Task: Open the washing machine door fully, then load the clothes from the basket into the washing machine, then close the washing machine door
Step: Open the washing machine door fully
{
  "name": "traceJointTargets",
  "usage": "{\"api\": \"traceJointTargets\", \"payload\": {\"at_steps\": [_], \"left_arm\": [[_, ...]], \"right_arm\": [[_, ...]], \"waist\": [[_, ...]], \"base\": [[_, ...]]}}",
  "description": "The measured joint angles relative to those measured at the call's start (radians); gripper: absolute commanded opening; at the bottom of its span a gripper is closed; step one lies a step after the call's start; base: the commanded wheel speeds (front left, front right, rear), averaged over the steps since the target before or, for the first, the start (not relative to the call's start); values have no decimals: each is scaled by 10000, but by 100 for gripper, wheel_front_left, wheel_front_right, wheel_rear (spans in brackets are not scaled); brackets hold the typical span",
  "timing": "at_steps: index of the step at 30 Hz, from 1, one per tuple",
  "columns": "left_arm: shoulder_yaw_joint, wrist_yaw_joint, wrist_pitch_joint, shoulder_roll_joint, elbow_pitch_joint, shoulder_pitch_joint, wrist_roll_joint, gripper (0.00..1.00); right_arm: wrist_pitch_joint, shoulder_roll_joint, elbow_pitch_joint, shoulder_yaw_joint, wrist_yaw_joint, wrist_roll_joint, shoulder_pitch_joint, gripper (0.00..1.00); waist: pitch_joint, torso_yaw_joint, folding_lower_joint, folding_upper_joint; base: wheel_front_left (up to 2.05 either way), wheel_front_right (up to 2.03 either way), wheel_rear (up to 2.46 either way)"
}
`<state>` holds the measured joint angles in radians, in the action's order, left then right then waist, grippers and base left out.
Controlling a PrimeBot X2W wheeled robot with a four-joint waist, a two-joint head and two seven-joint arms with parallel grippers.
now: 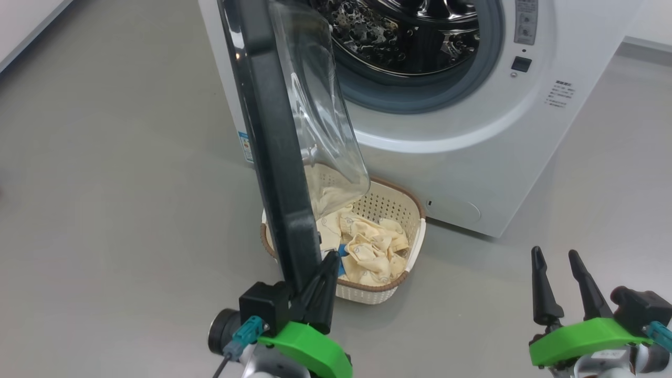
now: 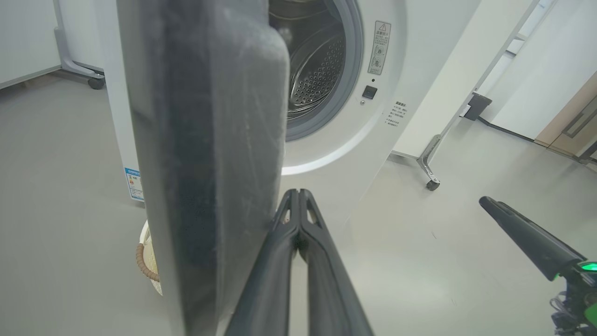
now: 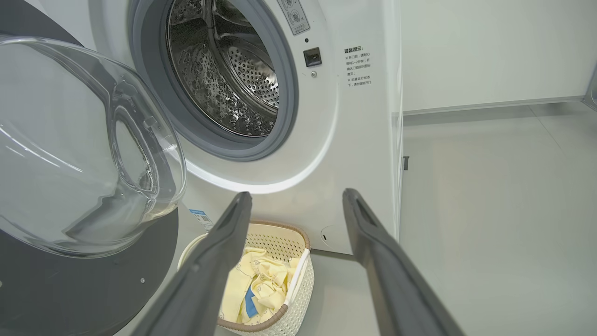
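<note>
Head view, L to R: door (image 1: 273, 131) swung out, edge-on, glass bulge hanging over the basket (image 1: 417, 220). Left gripper (image 1: 331, 260) has fingers pressed together, holding nothing, tips right by door's bottom edge. Clothes (image 1: 370, 249) piled in basket on floor (image 1: 105, 210), just in front of washing machine (image 1: 472, 157), drum mouth uncovered. Right gripper (image 1: 556, 254) spread wide, empty, well apart from basket.

Each arm ends in jaws of two long, tapered dark fingers (image 1: 541, 286) mounted on a bright green housing (image 1: 583, 336). A black block (image 1: 262, 307) and a teal connector (image 1: 251, 329) with a thin dark cable (image 1: 220, 367) sit at the wrist.
</note>
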<state>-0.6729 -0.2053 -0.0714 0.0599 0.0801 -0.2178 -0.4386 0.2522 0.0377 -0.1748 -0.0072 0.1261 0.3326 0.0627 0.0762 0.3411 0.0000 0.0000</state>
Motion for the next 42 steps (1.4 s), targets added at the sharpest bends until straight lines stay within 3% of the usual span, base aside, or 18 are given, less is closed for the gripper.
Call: {"api": "traceJointTargets", "payload": {"at_steps": [17,31,42], "left_arm": [[715,-347,-59,468,23,4,-25,0],[2489,-420,-539,1164,709,5,-644,0],[4009,-437,-1235,1513,2464,-678,-1273,0]], "right_arm": [[0,0,-42,21,0,-4,-73,100],[0,2,-54,65,0,-104,-73,100],[0,148,-100,211,0,-171,-77,100]], "waist": [[140,906,0,0],[242,1158,0,0],[357,932,0,0]], "base": [[0,0,0],[0,0,0],[0,0,0]]}}
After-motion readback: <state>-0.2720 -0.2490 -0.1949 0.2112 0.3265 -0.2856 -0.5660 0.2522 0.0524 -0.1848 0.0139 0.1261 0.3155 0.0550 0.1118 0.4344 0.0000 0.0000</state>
